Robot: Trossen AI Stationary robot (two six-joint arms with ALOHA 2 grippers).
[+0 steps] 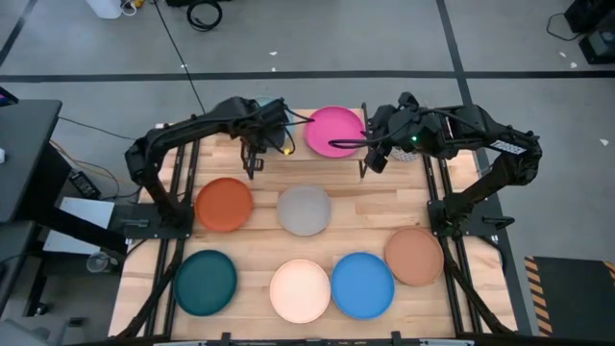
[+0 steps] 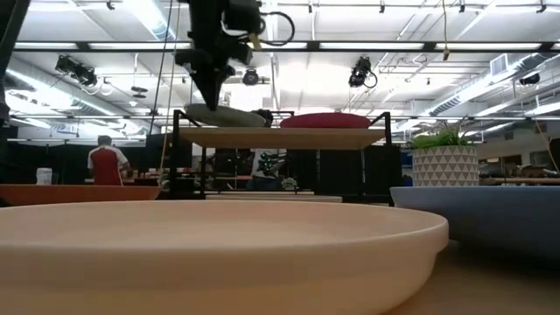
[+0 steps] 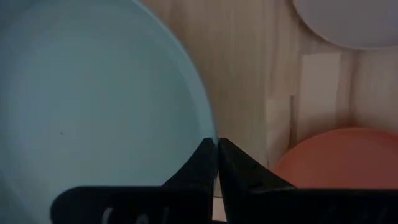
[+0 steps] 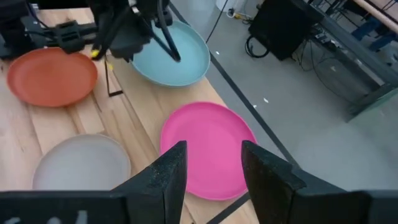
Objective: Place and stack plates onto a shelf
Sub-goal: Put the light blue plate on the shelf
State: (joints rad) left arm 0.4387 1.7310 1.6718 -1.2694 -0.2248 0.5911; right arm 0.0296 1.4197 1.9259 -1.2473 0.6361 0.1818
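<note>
In the high view the left arm covers nearly all of the light blue plate (image 1: 272,111). The low view's bottom edge crops a blurred cream plate (image 2: 219,254), and the left wrist view's upper right corner cuts the grey plate (image 3: 354,22).

A low shelf (image 2: 280,138) stands at the far edge of the tabletop (image 1: 356,207), carrying two plates (image 4: 208,149) side by side. Six more plates lie on the tabletop nearer the camera: two (image 1: 224,204) just before the shelf, four (image 1: 300,290) in a front row.
</note>
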